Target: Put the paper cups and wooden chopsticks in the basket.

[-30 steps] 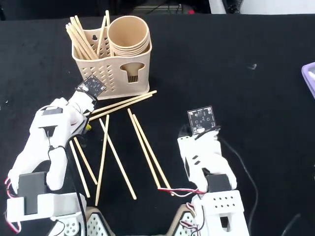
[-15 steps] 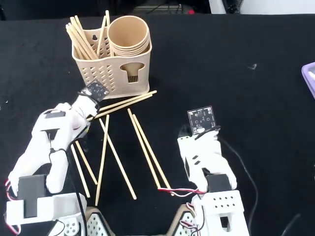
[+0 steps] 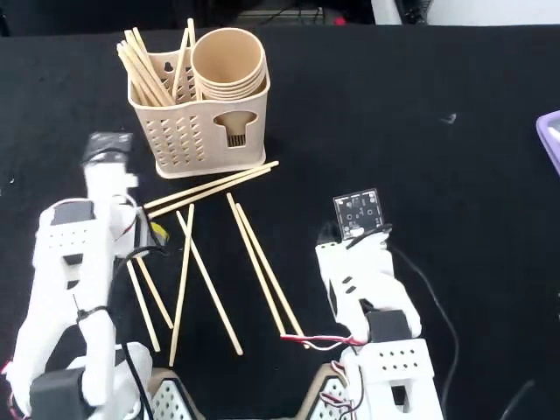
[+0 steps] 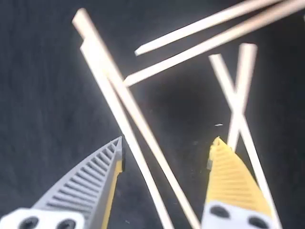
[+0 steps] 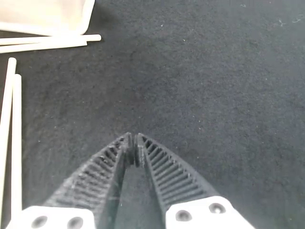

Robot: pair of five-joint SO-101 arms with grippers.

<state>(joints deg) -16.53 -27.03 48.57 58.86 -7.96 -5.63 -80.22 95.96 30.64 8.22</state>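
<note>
Your left gripper [image 4: 167, 139] stands with its jaws spread, and a pair of thin, pale wooden chopsticks [image 4: 127, 102] lies flat between them, nearer the grey jaw. Your right gripper [image 5: 132, 138] has its jaws pressed together on nothing. Judge the sticks light, stiff and apt to roll, so pinch both together, squarely across, near mid-length.

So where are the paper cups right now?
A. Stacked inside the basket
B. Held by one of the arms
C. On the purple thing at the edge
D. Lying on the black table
A: the paper cups sit nested together, upright inside the basket, beside the chopsticks already standing in it.
</note>
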